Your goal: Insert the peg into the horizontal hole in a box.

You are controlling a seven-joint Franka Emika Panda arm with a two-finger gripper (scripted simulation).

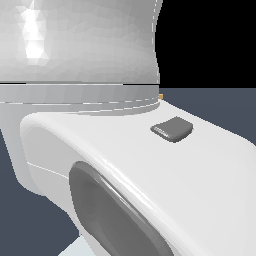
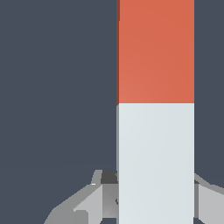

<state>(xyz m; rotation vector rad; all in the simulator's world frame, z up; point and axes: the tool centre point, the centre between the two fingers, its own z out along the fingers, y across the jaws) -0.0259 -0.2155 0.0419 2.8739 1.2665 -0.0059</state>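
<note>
In the wrist view we see the peg (image 2: pixel 155 109) running from six o'clock to twelve o'clock, its pale end nearest us and its orange-red end pointing away. The gripper (image 2: pixel 148 199) has a finger (image 2: pixel 89 201) showing on either side of that pale end, and we judge them clamped on it, though contact is hard to confirm. We cannot see the box or its hole: the arm (image 1: pixel 150 175) fills the exterior view.
</note>
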